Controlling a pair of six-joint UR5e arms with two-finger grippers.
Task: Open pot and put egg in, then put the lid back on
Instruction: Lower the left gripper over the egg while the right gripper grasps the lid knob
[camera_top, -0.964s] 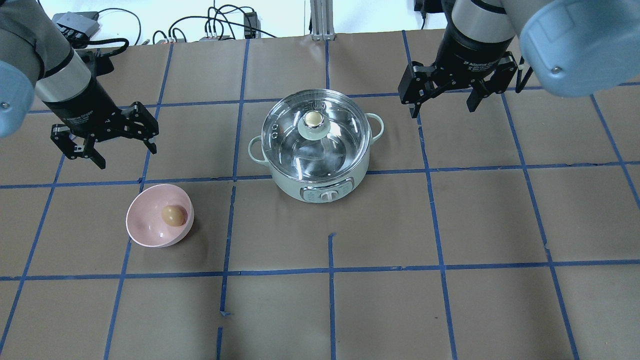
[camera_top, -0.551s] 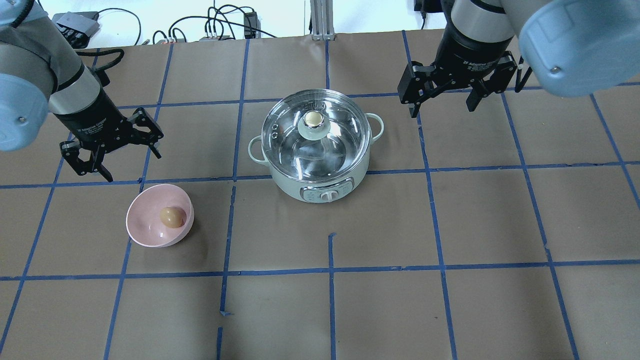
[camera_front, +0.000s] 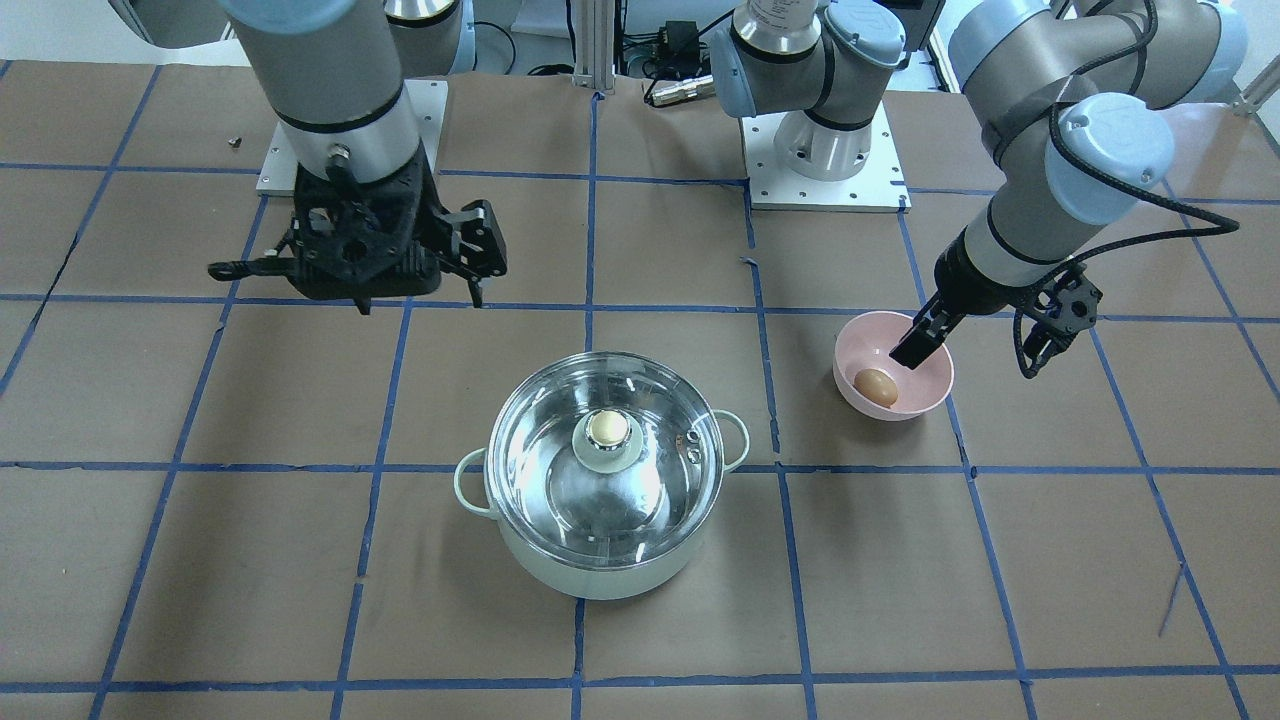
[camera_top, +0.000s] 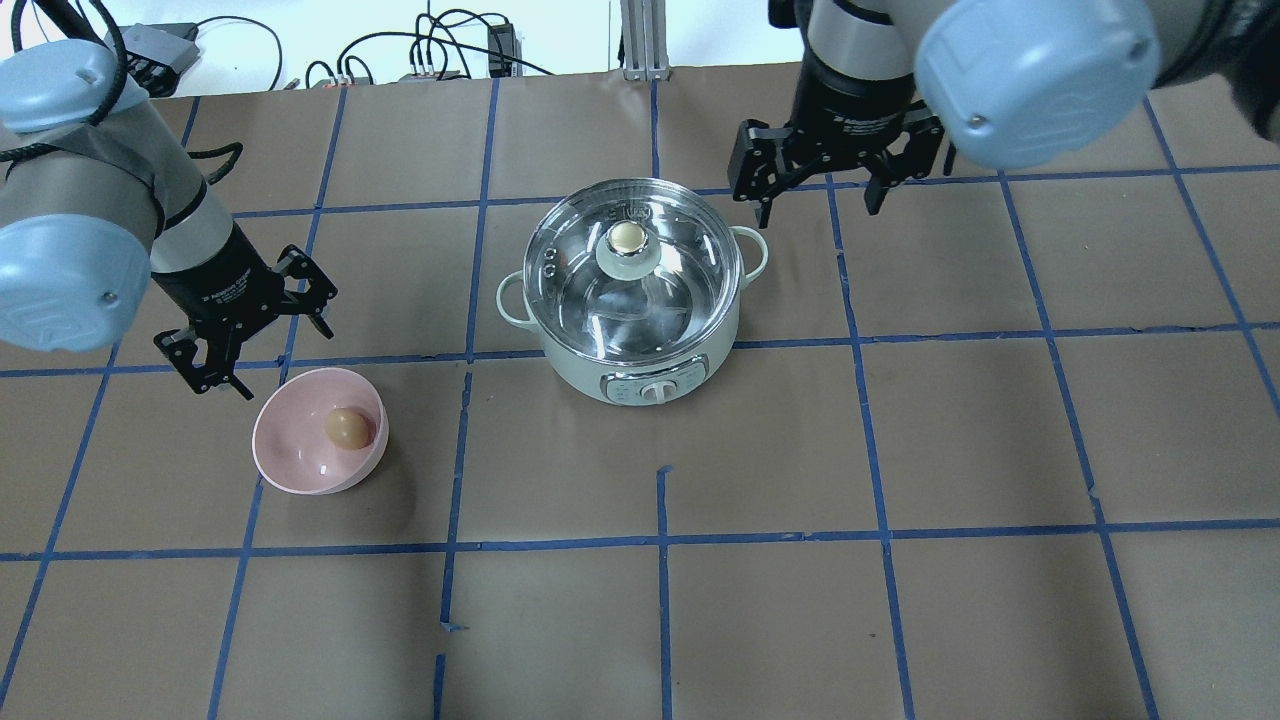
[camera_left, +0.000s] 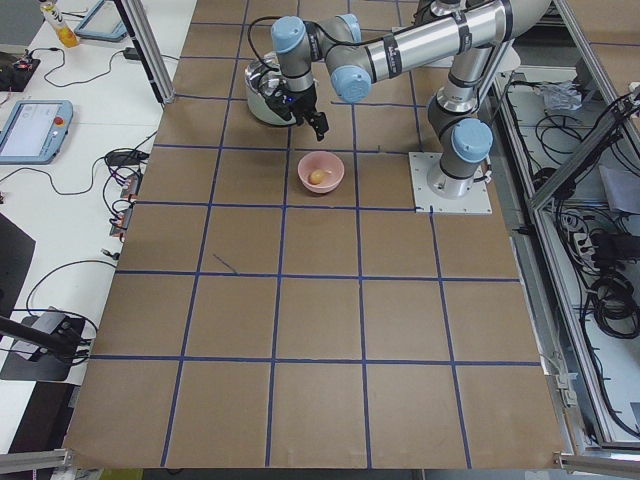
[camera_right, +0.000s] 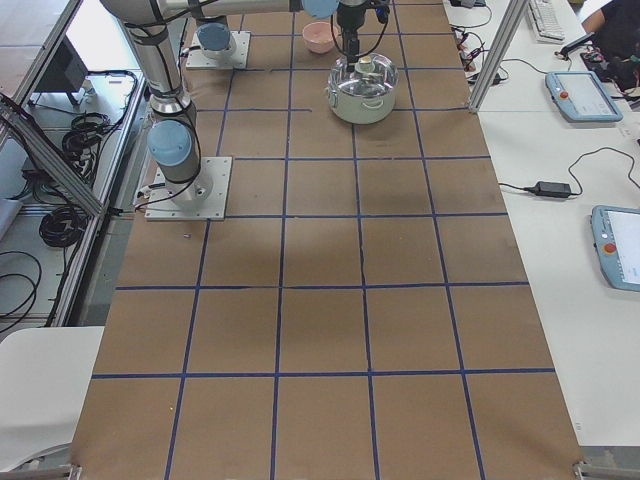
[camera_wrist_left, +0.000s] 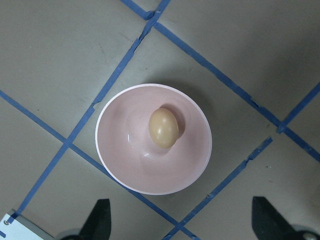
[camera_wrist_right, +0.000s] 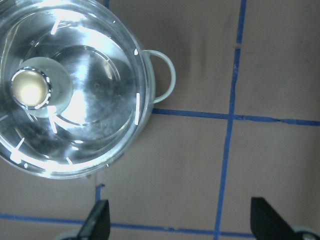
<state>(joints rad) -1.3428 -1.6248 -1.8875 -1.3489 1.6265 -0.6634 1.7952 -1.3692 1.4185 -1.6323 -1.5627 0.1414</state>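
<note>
My L pincer (camera_top: 287, 365) open, empty, near bowl (camera_wrist_left: 115, 150). Egg (camera_wrist_left: 163, 128) loose inside, may roll or crack if I pinch off-ctr. Lid (camera_top: 680, 270) sits on pot (camera_top: 580, 370). My R pincer (camera_top: 822, 213) open beside pot; skewed knob (camera_top: 627, 238) grab could tip lid.

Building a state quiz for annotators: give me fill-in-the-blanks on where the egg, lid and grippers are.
The egg lies in a bowl coloured ____.
The lid sits ____ the pot.
The left gripper and the right gripper are both ____.
The gripper nearest the egg is the ____ one.
Missing: pink; on; open; left.
</note>
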